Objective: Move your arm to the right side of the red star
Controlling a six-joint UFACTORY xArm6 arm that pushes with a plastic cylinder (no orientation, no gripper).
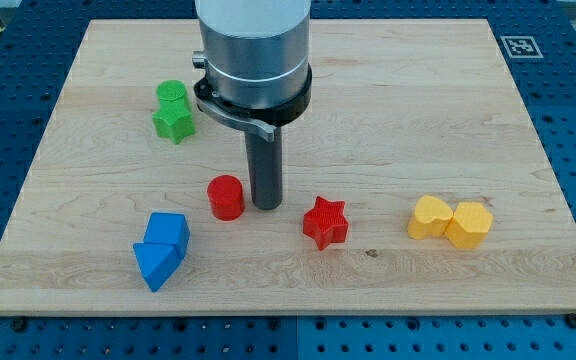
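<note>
— Looking at it from here, the tip [266, 205] sits on the worktop [388, 110] between the red cylinder [226, 197] and the red star [325, 222]. It's just beside the cylinder, with a little more room toward the star.

— So it's on the star's left, and it should end up on the star's right?

— Yes, going by the view's sides. The star lies low in the middle of the board, slightly right of the rod. On its right there's bare wood, then the two yellow blocks [451, 221], touching each other, well apart from the star.

— How would you get round without knocking it?

— I'd say go over the star on the view's top side, where the wood is open, then come down into the gap between the star and the yellow pair. A straight push rightward would likely shove the star along, since the rod never lifts.

— Any fingers to worry about?

— None; it's a plain rod, so nothing opens, closes or grips anything.

— And the other blocks?

— The green ones [173, 110] are up at the view's left and the blue ones [161, 250] at the lower left, both out of the way. Stopping near the star but not touching seems the safest finish.
</note>
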